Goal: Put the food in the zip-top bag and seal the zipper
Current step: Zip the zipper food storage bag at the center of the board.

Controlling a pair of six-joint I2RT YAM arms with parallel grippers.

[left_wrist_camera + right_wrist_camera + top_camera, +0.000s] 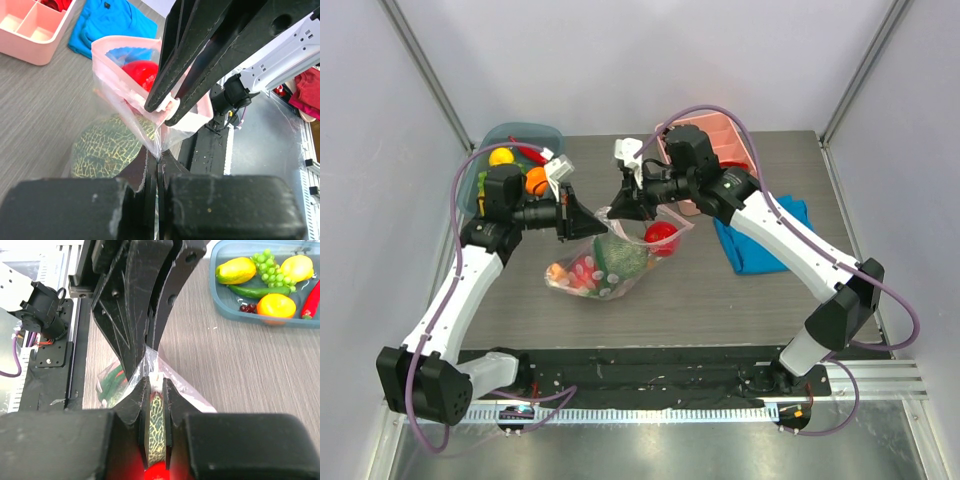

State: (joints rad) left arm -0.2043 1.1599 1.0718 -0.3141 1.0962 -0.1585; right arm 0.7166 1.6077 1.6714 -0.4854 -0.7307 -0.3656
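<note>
While left hand (582, 222) clenched corner film of zip-top bag (610, 282) on bench (720, 300), food (623, 257) inside, right hand (620, 207) gripped slider (167, 104) on zipper (116, 81). Risk was thin film slipping free, slider jamming, seal incomplete.

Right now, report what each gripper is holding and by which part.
Both hold the zip-top bag. The left gripper is shut on the clear plastic at one end of its mouth; the right gripper pinches the white slider tab.
</note>
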